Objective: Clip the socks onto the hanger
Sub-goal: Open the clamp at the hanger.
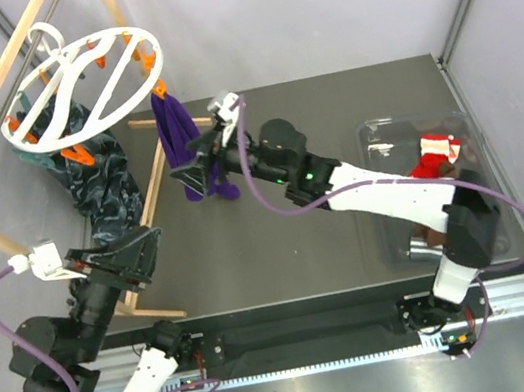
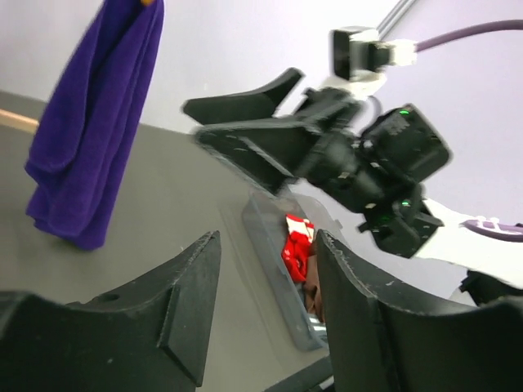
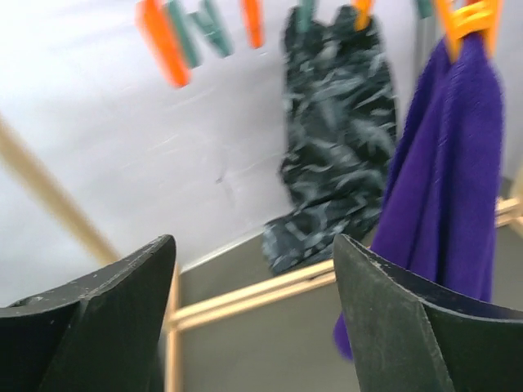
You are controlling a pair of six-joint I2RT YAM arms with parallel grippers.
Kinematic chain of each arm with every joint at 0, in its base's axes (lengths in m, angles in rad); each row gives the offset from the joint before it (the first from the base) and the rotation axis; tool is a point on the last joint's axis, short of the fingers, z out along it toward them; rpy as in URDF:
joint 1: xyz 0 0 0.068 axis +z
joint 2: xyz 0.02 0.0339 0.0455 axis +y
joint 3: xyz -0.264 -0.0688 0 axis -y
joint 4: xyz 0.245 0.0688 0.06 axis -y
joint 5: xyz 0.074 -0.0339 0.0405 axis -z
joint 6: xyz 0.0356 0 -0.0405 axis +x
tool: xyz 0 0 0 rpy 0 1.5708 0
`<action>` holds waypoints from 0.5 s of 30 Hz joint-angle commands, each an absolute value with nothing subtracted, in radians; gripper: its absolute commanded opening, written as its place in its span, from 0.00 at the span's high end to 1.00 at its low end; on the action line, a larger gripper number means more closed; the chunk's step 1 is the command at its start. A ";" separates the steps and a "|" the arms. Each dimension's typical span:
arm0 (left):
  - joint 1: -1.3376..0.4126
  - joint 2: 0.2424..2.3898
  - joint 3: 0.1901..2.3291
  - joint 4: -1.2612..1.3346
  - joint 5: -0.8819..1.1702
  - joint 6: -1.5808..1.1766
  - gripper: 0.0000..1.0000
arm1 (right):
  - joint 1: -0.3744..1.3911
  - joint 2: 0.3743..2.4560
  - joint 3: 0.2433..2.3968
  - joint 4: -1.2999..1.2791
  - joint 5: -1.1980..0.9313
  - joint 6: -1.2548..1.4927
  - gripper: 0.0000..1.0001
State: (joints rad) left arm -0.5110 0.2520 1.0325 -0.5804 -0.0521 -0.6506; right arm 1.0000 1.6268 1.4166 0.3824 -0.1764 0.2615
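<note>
The red socks (image 1: pixel 434 153) lie in a clear tray (image 1: pixel 379 140) at the right of the table; the left wrist view shows the socks (image 2: pixel 297 247) past my fingers. The white ring hanger (image 1: pixel 79 81) hangs at the top left with orange clips (image 3: pixel 162 41) on its rim. My right gripper (image 1: pixel 196 157) reaches to the left, close to the purple socks, far from the tray. Its jaws (image 3: pixel 253 245) are open with nothing between them. My left gripper (image 1: pixel 151 241) hovers high at the left, pointing across the table, also open and empty (image 2: pixel 268 245).
Long purple socks (image 1: pixel 179 139) and a dark teal patterned cloth (image 1: pixel 102 179) hang clipped from the hanger. A pale wooden frame (image 1: pixel 154 190) stands under and beside them. A brown item (image 2: pixel 313 287) lies in the tray near the red socks.
</note>
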 commanded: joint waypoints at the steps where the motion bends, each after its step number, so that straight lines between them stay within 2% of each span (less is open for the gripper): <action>1: -0.506 0.296 1.129 -0.555 -0.084 -0.575 0.46 | 1.005 1.729 1.549 0.395 -0.039 0.219 0.24; 5: -0.506 0.350 1.206 -0.606 -0.130 -0.535 0.49 | 1.005 1.813 1.626 0.388 -0.003 0.221 0.25; 15: -0.506 0.485 1.451 -0.611 -0.196 -0.416 0.53 | 1.057 1.995 1.801 0.566 -0.214 0.236 0.24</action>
State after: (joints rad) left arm -0.5110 0.4286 1.3849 -0.6125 -0.1719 -0.4877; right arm 1.0237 1.9633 1.6848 0.4141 -0.1097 0.2379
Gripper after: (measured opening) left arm 0.468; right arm 0.763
